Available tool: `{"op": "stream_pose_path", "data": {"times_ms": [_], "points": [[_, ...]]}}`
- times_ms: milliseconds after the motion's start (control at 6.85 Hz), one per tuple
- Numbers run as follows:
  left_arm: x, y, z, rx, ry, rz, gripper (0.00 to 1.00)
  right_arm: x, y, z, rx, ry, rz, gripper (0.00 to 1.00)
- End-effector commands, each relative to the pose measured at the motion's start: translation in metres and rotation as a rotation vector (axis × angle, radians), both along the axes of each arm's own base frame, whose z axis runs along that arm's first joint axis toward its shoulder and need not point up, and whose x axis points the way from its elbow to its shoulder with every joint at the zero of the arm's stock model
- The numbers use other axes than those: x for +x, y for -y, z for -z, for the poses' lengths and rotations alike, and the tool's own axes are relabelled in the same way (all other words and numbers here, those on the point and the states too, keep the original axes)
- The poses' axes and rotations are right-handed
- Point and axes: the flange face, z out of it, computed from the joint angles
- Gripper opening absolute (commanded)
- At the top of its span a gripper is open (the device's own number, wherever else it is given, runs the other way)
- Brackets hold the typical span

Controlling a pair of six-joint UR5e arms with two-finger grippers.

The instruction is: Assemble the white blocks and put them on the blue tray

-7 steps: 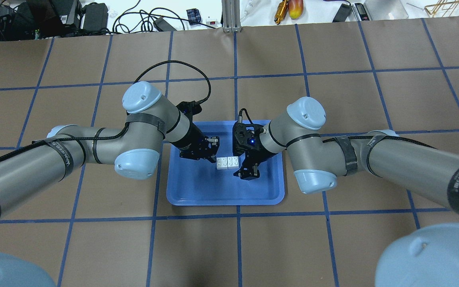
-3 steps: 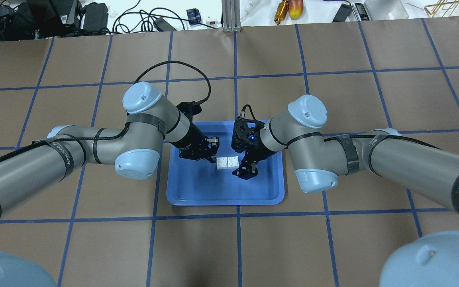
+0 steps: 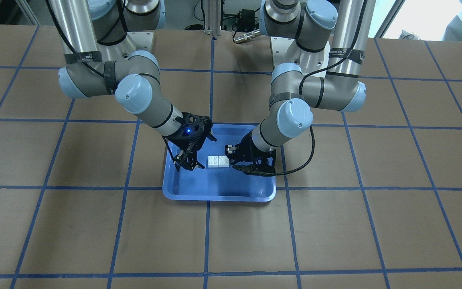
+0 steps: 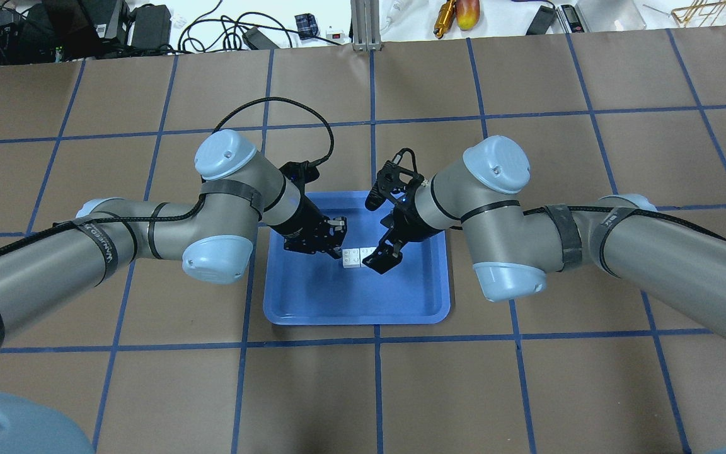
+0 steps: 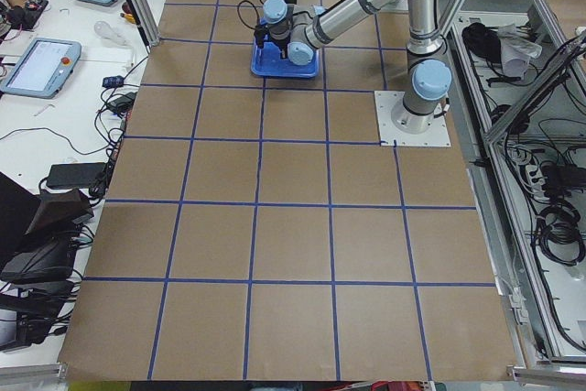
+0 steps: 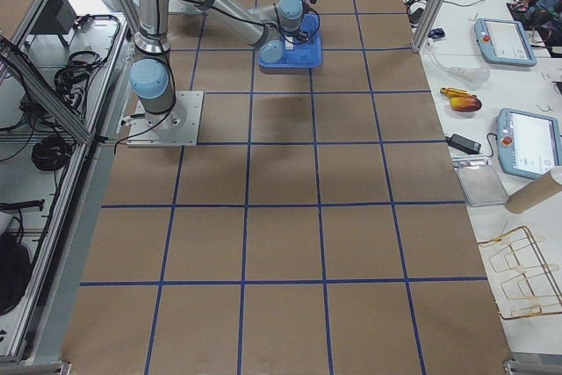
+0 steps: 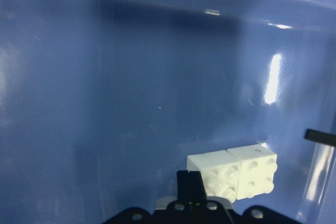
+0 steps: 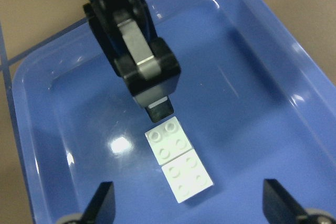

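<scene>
White blocks (image 4: 359, 257): two joined studded bricks lying flat in the blue tray (image 4: 350, 309), which sits at the centre of a brown table (image 4: 527, 391) gridded with blue tape. At their 9 o'clock in the overhead view we see the left gripper (image 4: 328, 243), one finger just beside them; its jaws are shut. At 3 o'clock the right gripper (image 8: 189, 203) hovers, jaws wide. A cluttered white bench (image 4: 401, 19) lies at 12 o'clock.
</scene>
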Motion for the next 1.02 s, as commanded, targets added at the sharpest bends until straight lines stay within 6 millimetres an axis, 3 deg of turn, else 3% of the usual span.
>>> {"op": "stream_pose_path", "data": {"times_ms": [0,292,438,730,876], "points": [[0.000,0.000,-0.001,-0.010,0.000,0.021,0.00,-0.013,0.003,-0.042,0.133,-0.079,0.273,1.00],[-0.001,0.000,0.007,0.010,0.002,0.006,0.00,-0.016,0.029,-0.094,0.300,-0.186,0.461,1.00],[-0.001,0.001,0.007,0.010,0.002,0.007,0.00,-0.032,0.047,-0.122,0.322,-0.282,0.535,1.00],[-0.001,0.000,0.008,0.013,0.003,0.006,0.00,-0.121,0.086,-0.163,0.468,-0.308,0.823,1.00],[-0.003,0.001,0.007,0.004,0.002,0.008,0.00,-0.143,0.089,-0.165,0.528,-0.318,0.910,1.00]]}}
